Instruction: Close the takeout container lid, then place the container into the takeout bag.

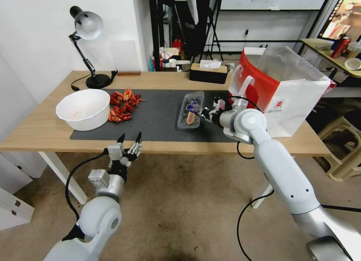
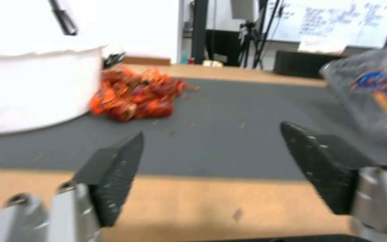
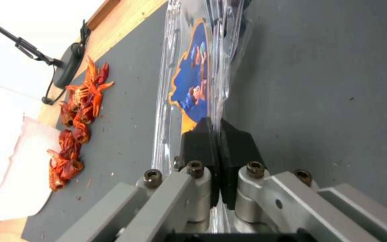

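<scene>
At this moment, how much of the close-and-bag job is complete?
Done: the lid looks down on the takeout container, which lies on the dark mat. In hand: the right tool is shut on the container's edge. Left: the container is not yet in the takeout bag, which stands open to the right. The left tool hangs open at the table's near edge.

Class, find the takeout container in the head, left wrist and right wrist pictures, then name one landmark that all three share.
Head view: the takeout container lies on the dark mat, centre, the right gripper at its edge.
Left wrist view: at the right edge, beyond the open left gripper.
Right wrist view: upper centre, its clear edge pinched by the right gripper.
Shared landmark: the red crayfish pile.
</scene>
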